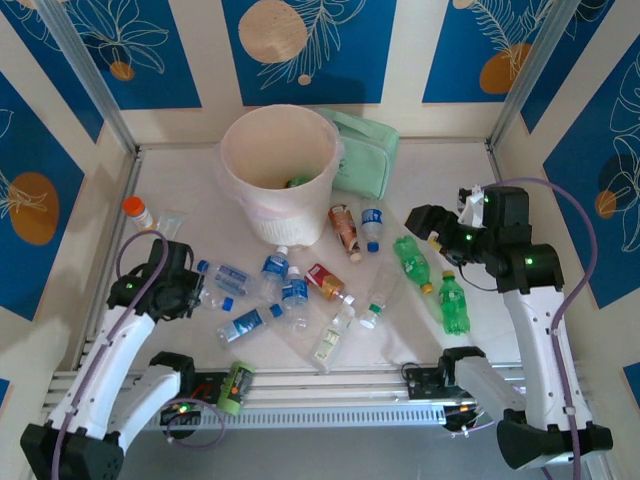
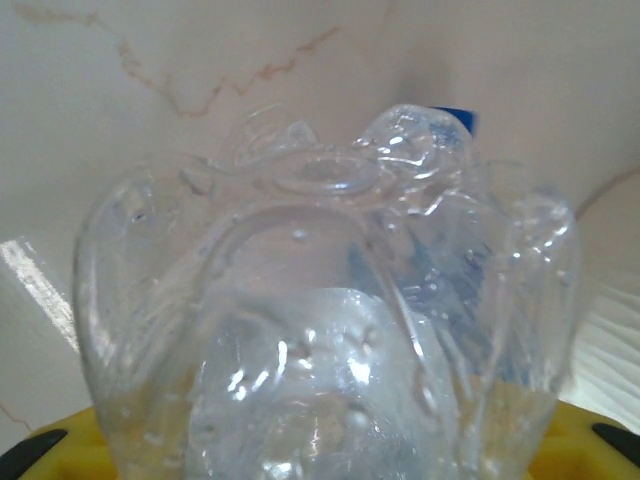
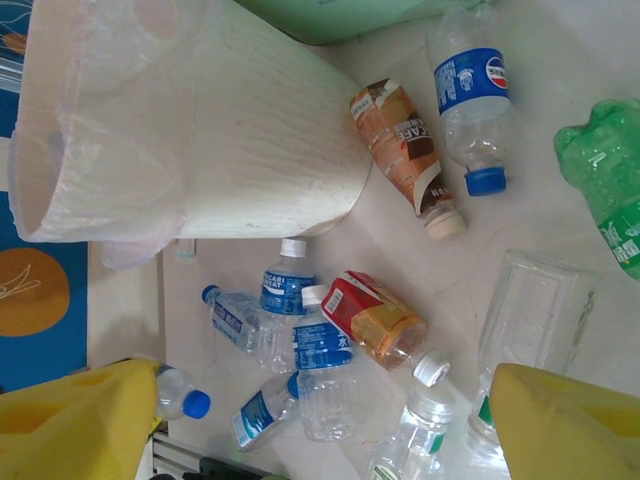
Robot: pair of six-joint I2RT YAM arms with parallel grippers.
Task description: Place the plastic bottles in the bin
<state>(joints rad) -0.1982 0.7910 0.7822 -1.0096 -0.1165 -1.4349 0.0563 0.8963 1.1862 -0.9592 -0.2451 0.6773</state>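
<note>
— Yellow fingers [image 2: 575, 445] on the left tool [image 1: 196, 291]: are they pinched in on that clear bottle [image 2: 320, 330]?
— Looks so to me. From its wrist, the bottle's dimpled base sits right between them, jaws narrow against its sides, and the blue end points away. That is at the left edge of the scatter on the worktop [image 1: 180, 180].
— And the bin [image 1: 290, 222]?
— Far side, in the middle, well apart from that tool. Several blue-labelled bottles [image 1: 275, 268] lie between the two. Something green [image 1: 298, 181] shows inside the bin.
— What about the right tool [image 1: 432, 222]?
— It hangs on the right with its jaws wide and nothing in them. Two green soda bottles [image 1: 412, 262] lie near it, on its near side. A copper-labelled bottle [image 1: 344, 228] and a blue-capped bottle [image 1: 372, 228] lie between it and the bin, close by the bin's foot.
</note>
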